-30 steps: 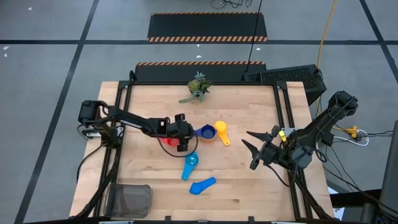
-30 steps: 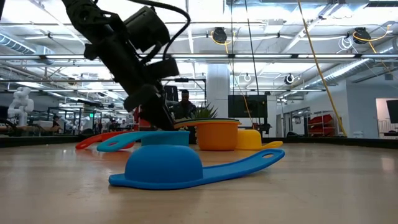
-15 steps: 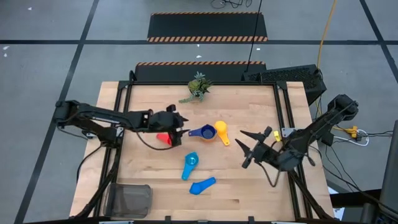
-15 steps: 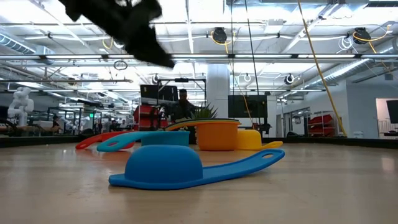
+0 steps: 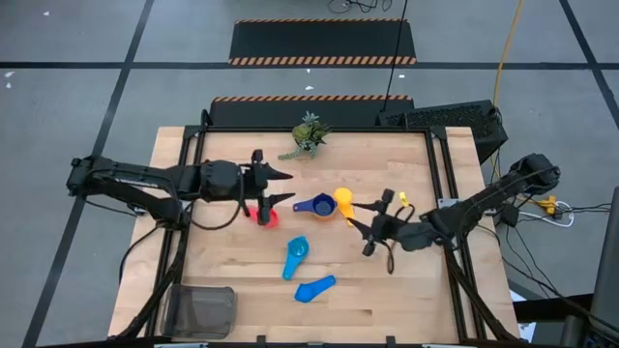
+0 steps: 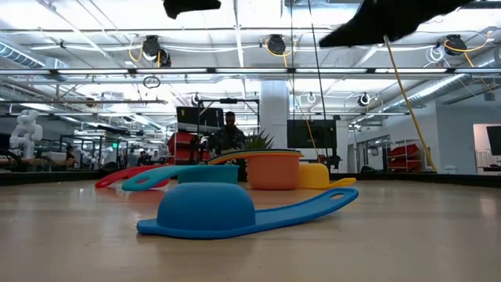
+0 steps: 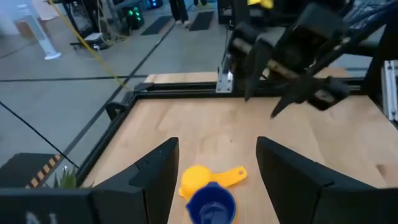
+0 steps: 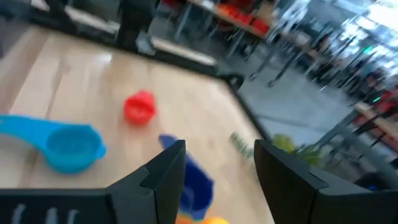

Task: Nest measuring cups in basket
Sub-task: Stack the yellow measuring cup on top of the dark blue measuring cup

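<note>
Both grippers hang above the table, holding nothing. My left gripper is open above the red cup, pointing toward the table's right. My right gripper is open at right of centre, pointing left at the yellow and orange cups. A dark blue cup sits in the orange one. The light blue cup rests nearer the front. The blue cup lies upside down on its rim. The mesh basket stands at the near left corner.
A small green plant stands at the table's far edge. The dark frame rails run along the left and right sides. Bare wood lies between the cups and the basket.
My left gripper has risen from the red cup and drawn back toward the table's left, tipping from pointing down to nearly level; the red cup stays on the table. My right gripper has moved toward the table's middle, closer to the yellow cup, and turned.
</note>
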